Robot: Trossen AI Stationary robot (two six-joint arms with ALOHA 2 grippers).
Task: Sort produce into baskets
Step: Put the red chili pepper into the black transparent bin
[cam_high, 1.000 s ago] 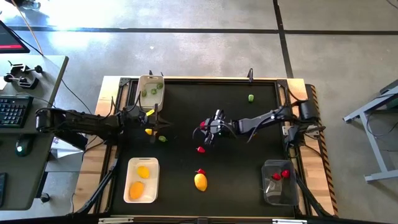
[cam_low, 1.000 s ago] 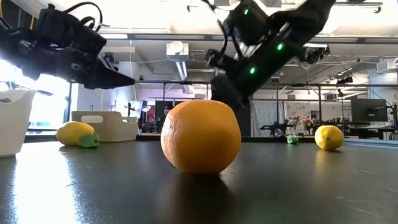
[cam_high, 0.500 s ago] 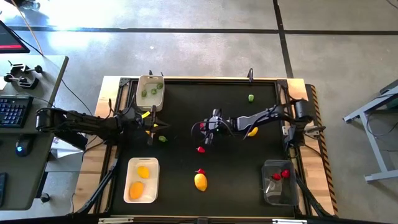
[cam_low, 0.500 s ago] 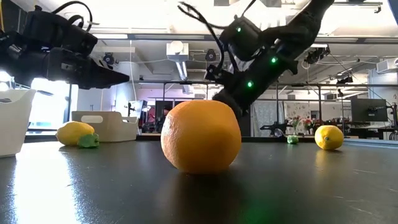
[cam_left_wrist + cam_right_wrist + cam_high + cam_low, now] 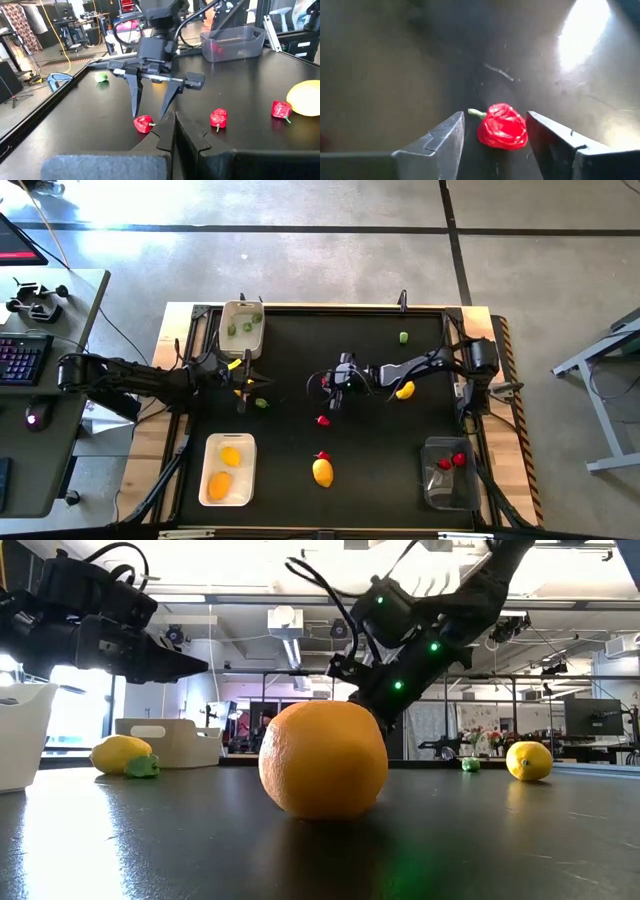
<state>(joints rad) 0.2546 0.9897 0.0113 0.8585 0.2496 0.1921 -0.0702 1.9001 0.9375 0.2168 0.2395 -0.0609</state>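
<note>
My right gripper (image 5: 325, 386) is open and points down at the table's middle. Its fingers stand on either side of a small red pepper (image 5: 502, 126) that lies on the black mat, without touching it; the left wrist view shows them just above it (image 5: 143, 123). My left gripper (image 5: 258, 384) is shut and empty, held above the mat (image 5: 195, 667) near a yellow lemon (image 5: 238, 391) and a green piece (image 5: 261, 404). Two more red pieces (image 5: 322, 420) (image 5: 322, 455) and a yellow-orange oval (image 5: 322, 472) lie nearer the front.
The beige tub (image 5: 243, 315) at the far left holds green pieces. The white tray (image 5: 212, 442) at the near left holds two yellow-orange ovals. The transparent bin (image 5: 447, 492) at the near right holds red pieces. A lemon (image 5: 405, 390) and a green piece (image 5: 403, 337) lie toward the far right.
My right gripper has gone down toward the red pepper and a little toward the table's left edge, staying open. The pepper has not moved.
</note>
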